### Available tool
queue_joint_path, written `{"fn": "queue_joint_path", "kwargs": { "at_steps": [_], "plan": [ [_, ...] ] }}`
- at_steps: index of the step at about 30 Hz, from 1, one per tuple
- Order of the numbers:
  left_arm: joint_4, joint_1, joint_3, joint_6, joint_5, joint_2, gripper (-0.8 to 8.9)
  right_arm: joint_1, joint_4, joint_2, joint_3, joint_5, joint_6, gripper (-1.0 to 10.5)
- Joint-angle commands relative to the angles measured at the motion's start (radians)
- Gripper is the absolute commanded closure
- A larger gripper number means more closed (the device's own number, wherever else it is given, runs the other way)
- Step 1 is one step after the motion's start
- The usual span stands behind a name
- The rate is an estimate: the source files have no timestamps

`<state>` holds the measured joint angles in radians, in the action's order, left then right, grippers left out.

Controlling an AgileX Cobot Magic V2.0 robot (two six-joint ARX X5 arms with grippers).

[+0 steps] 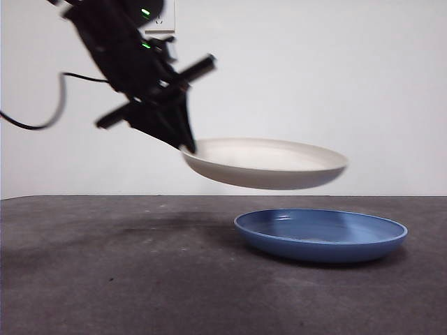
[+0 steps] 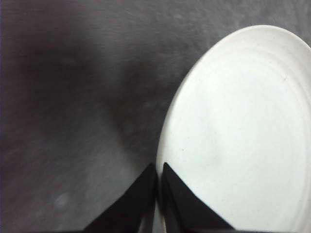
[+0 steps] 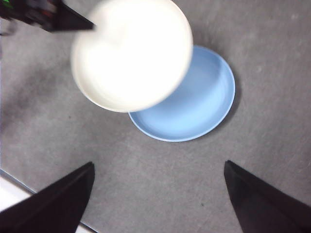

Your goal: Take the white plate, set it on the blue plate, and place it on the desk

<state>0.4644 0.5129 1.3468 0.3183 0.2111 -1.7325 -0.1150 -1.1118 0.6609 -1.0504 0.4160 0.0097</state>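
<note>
My left gripper point(image 1: 183, 143) is shut on the rim of the white plate point(image 1: 269, 162) and holds it in the air, tilted slightly, above and a little left of the blue plate point(image 1: 321, 234). In the left wrist view the two jaws pinch the white plate's point(image 2: 238, 141) edge at the gripper point(image 2: 158, 174). The blue plate lies flat on the dark grey desk point(image 1: 105, 272). In the right wrist view the white plate point(image 3: 131, 53) overlaps part of the blue plate point(image 3: 194, 102). My right gripper point(image 3: 158, 194) is open and empty, well apart from both plates.
A white wall stands behind the desk. A black cable point(image 1: 42, 115) hangs from the left arm at the left. The desk's near edge point(image 3: 19, 182) shows in the right wrist view.
</note>
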Motion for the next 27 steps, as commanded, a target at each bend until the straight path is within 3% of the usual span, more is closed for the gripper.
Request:
{"fn": "queue_joint_path", "kwargs": {
  "at_steps": [1, 10, 21, 23, 26, 27],
  "plan": [
    [-0.013, 0.03, 0.08, 0.013, 0.0, -0.084, 7.97, -0.002, 0.0, -0.006, -0.036, -0.002, 0.029, 5.2],
    [-0.009, 0.095, 0.195, 0.016, -0.01, -0.253, 7.97, -0.002, -0.024, -0.017, -0.063, -0.007, 0.036, 5.2],
    [-0.015, 0.117, 0.204, 0.015, -0.018, -0.319, 7.95, -0.002, -0.027, -0.017, -0.063, -0.025, 0.035, 5.2],
    [-0.016, 0.122, 0.204, 0.015, -0.018, -0.319, 7.51, -0.002, -0.027, -0.017, -0.063, -0.025, 0.035, 5.2],
    [-0.013, 0.124, 0.204, 0.015, -0.017, -0.319, 4.7, -0.002, -0.027, -0.017, -0.063, -0.025, 0.035, 5.2],
    [-0.009, 0.126, 0.205, 0.015, -0.017, -0.319, 4.33, -0.002, -0.027, -0.017, -0.063, -0.025, 0.035, 5.2]
  ]
}}
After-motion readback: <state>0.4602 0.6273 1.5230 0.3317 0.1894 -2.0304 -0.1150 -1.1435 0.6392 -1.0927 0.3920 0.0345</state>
